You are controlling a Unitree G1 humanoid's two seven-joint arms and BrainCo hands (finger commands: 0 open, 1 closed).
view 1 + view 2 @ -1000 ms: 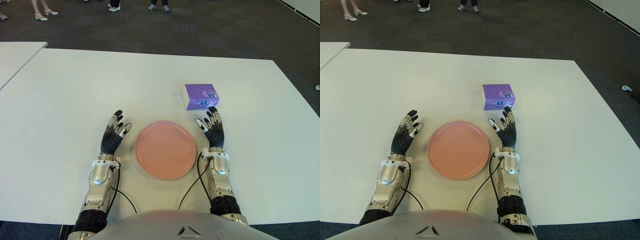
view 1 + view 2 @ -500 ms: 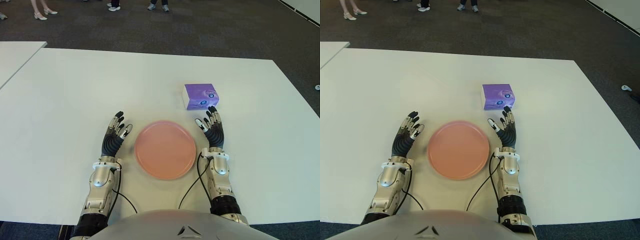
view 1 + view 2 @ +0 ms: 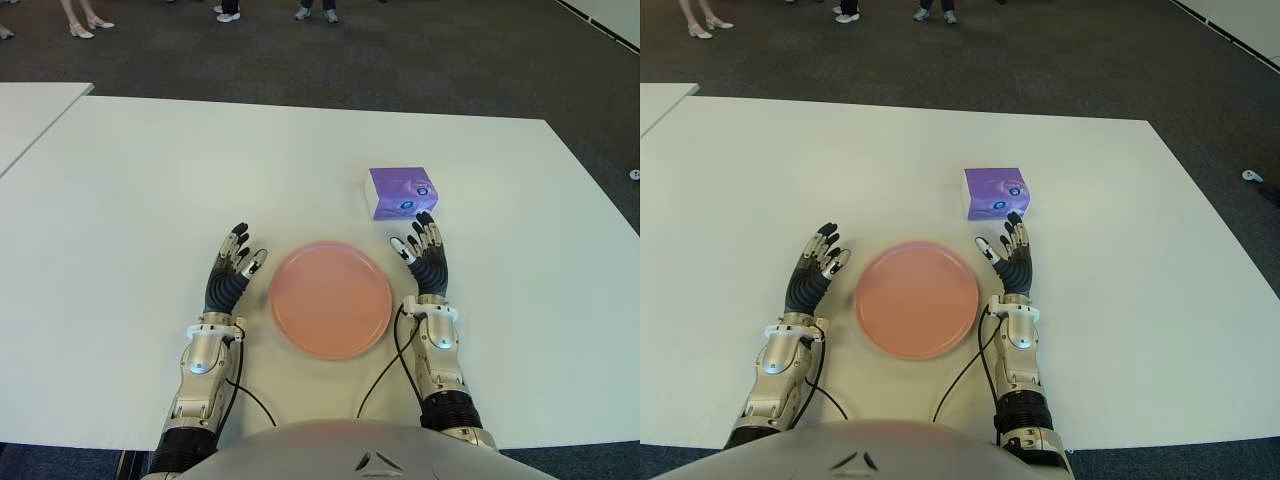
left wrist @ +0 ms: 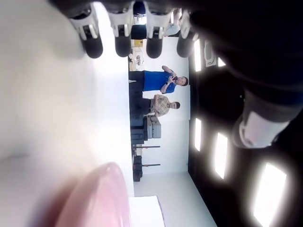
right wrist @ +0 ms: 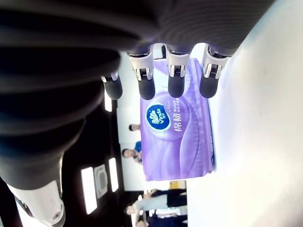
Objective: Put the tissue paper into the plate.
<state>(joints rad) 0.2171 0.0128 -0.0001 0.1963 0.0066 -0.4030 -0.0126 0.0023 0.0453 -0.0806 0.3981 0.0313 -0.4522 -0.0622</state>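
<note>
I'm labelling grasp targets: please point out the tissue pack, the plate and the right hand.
tissue pack (image 3: 402, 191), left eye view, purple top face.
plate (image 3: 330, 298), left eye view, bare pink centre.
right hand (image 3: 430, 264), left eye view, back of hand.

My left hand (image 3: 228, 275) is held palm inward just left of the pink plate (image 3: 330, 298), fingers extended and slightly fanned, holding nothing. My right hand (image 3: 427, 258) is held palm inward above the table just right of the plate, beside its far right edge, fingers straight and empty. Both forearms stretch back from the hands toward my torso, one on each side of the plate, with black cables trailing from each wrist.
</note>
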